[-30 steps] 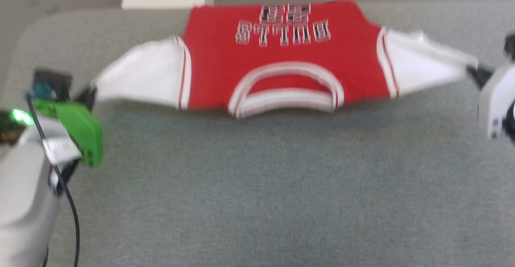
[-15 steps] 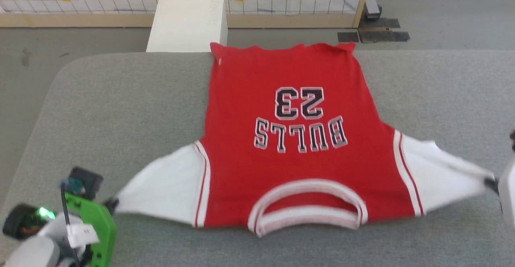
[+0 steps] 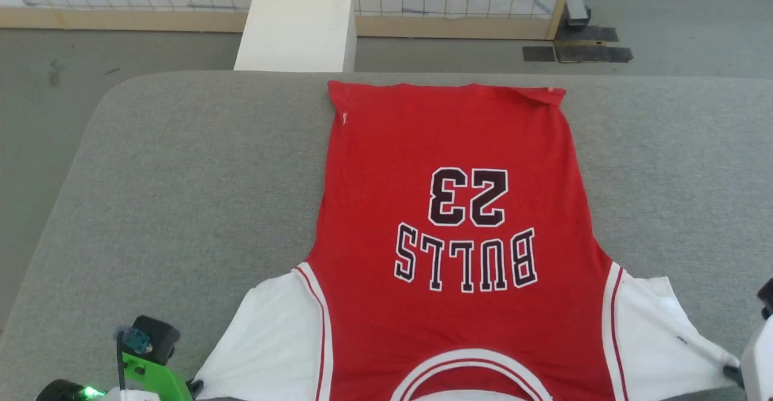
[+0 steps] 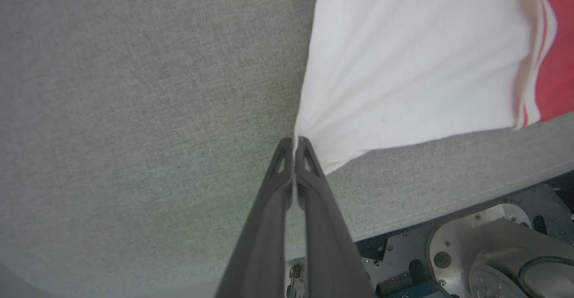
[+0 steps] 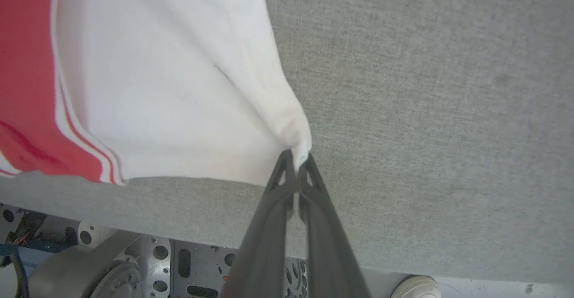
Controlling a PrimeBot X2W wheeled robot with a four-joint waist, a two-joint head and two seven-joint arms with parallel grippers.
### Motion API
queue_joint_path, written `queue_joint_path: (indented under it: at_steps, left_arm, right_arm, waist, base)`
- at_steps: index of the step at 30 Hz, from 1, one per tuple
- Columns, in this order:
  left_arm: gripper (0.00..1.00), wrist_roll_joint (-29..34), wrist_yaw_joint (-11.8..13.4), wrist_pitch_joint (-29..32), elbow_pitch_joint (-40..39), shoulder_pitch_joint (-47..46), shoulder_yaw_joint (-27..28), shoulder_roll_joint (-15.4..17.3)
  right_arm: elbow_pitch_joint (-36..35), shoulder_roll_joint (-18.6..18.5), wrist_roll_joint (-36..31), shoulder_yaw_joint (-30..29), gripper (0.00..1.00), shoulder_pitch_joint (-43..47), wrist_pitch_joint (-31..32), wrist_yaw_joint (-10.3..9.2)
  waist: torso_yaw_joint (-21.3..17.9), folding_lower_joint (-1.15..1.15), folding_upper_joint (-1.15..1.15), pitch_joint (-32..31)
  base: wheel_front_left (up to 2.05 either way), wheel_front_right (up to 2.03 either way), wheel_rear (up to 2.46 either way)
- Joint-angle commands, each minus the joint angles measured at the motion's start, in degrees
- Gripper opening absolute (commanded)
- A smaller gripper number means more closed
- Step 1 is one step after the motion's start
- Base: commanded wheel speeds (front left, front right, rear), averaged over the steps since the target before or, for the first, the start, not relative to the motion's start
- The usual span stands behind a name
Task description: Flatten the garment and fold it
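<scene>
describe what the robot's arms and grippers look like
The left gripper and right gripper each have two long, slim dark grey fingers with a triangular cut-out near each tip. In the head view the left wrist carries a bright green housing, a black cable, a lit green light and a black block with a teal part. The right arm's shell is pale.
</scene>
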Motion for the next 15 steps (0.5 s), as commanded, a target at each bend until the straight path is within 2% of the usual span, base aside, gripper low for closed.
queue_joint_path:
  at_steps: [1,2,8,15]
  left_arm:
    - [0.00,-0.2,0.5,-0.2,-0.3,-0.3,0.3,-0.2]
    - [0.00,-0.4,0.5,-0.2,-0.6,-0.5,0.2,-0.5]
    - [0.00,-1.7,0.3,0.8,-4.9,-1.7,-0.3,-1.8]
    - [0.00,-1.5,1.1,2.2,-13.4,-2.9,-0.5,-1.8]
  right_arm:
    - [-0.7,0.5,-1.0,-1.3,0.39,-0.2,-0.5,-0.12]
    - [-0.9,0.9,-1.2,-1.7,1.00,-0.4,-0.6,-0.12]
    - [-5.4,1.5,-0.8,-2.5,1.00,-4.4,0.8,-0.12]
    - [-7.1,0.9,-1.9,-1.9,1.00,-18.3,3.8,-0.12]
  waist:
    - [0.6,0.01,0.00,0.6]
    - [0.8,0.01,0.00,0.9]
    - [2.6,0.01,0.00,3.6]
    - [6.7,0.01,0.00,10.4]
  base:
    - [0.00,0.00,0.00]
    - [0.00,0.00,0.00]
    - [0.00,0.00,0.00]
    - [0.00,0.00,0.00]
